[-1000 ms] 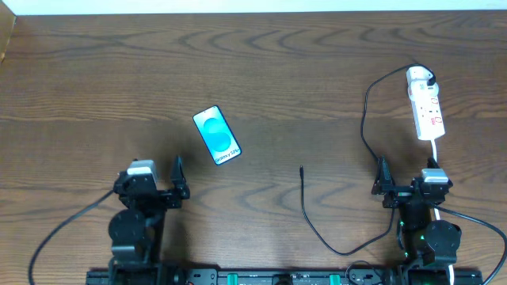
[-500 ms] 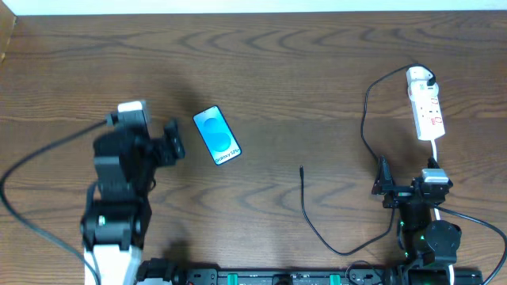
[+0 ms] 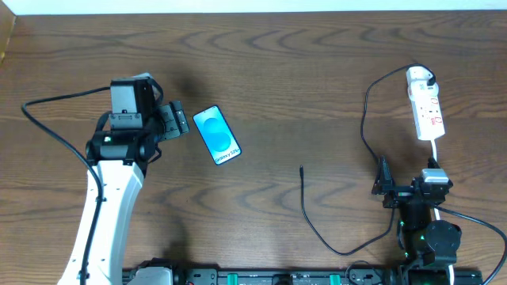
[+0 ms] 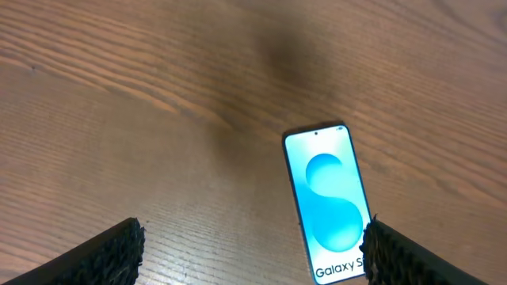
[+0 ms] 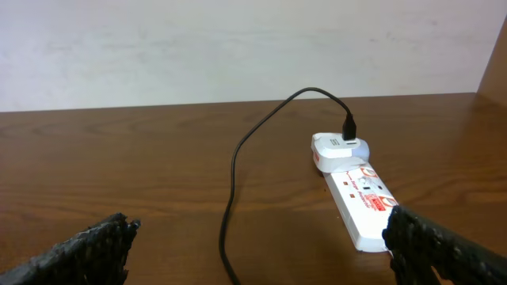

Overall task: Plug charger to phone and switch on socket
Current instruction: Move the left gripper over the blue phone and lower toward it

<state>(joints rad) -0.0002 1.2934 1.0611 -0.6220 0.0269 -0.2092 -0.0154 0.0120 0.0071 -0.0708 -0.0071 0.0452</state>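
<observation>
The left hand (image 4: 252,252) hangs released, fingers spread wide, just beside the flat smartphone with a bright blue screen (image 3: 217,135) on the brown wooden counter (image 3: 277,71). The right hand (image 5: 257,245), also released, faces the narrow white power strip (image 3: 425,105). The long thin black charger cable (image 3: 305,207) lies between them, its tip well apart from the smartphone.

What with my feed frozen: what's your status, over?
Left gripper jaws open, beside phone. Right gripper jaws open, near base. Charger tip loose, unplugged. Nothing blocking.
</observation>
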